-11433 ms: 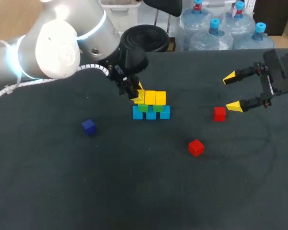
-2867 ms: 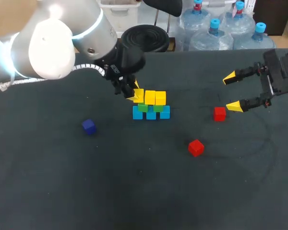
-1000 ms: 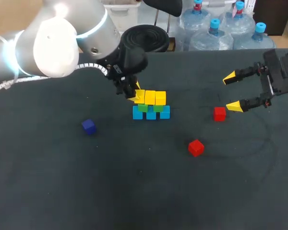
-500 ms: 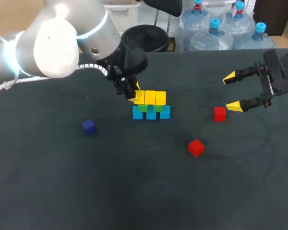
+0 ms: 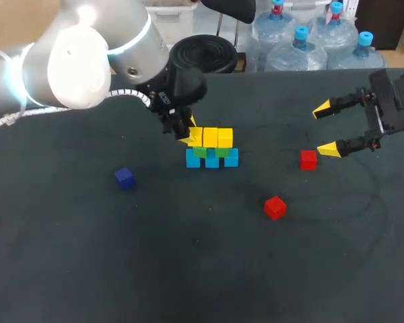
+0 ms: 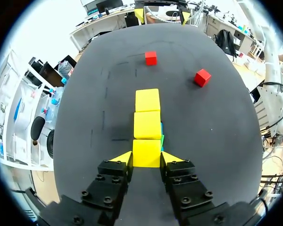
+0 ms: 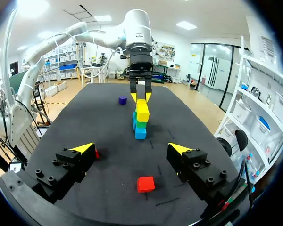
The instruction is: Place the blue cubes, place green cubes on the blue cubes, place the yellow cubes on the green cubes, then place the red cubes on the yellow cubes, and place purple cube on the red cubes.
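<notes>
Zero real movement since a second ago. Still pinching the end yellow cube (image 6: 146, 151) with the left gripper (image 6: 146, 159), up on the stack (image 5: 212, 159) just above frame centre. Keeping the right gripper (image 5: 328, 128) spread wide at far right, beside a red cube (image 5: 308, 159). Probably just needs releasing, then reds.

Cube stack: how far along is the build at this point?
The blue cubes, green cubes and two yellow cubes are stacked. The left gripper is shut on the third yellow cube at the row's end. Both red cubes and the purple cube lie loose.
</notes>
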Controlling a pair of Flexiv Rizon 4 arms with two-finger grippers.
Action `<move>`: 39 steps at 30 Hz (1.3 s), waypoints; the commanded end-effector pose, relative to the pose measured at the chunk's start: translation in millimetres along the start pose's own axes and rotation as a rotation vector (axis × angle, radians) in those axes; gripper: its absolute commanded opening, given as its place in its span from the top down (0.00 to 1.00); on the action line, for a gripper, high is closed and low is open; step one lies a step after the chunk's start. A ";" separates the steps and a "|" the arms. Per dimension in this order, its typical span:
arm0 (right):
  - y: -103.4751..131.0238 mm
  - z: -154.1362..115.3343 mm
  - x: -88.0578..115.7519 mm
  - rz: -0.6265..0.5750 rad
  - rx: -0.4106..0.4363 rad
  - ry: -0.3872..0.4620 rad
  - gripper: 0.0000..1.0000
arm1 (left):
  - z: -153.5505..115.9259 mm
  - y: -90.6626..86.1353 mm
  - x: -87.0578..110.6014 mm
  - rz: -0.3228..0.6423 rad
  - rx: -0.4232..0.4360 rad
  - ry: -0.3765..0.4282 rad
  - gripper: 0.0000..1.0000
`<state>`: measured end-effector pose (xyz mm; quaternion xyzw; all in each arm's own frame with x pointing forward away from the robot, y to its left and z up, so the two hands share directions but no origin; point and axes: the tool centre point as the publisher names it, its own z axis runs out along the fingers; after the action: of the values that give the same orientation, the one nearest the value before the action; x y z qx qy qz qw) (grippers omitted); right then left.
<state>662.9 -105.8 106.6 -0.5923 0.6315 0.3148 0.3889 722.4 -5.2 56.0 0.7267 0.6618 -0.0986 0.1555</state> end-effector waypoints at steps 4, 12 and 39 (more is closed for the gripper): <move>0.1 0.5 0.2 -0.001 0.001 -0.001 0.00 | 2.0 3.4 0.3 -0.001 0.010 0.008 0.39; 0.1 0.5 0.2 -0.001 0.001 -0.001 0.00 | 3.3 4.9 0.1 -0.004 0.017 0.010 0.00; 0.1 0.5 0.2 -0.001 0.001 -0.001 0.00 | 8.6 9.8 9.2 0.008 0.013 0.026 0.00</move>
<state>662.9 -105.8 106.6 -0.5923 0.6315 0.3148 0.3889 730.1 1.2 47.6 0.7299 0.6616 -0.0911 0.1455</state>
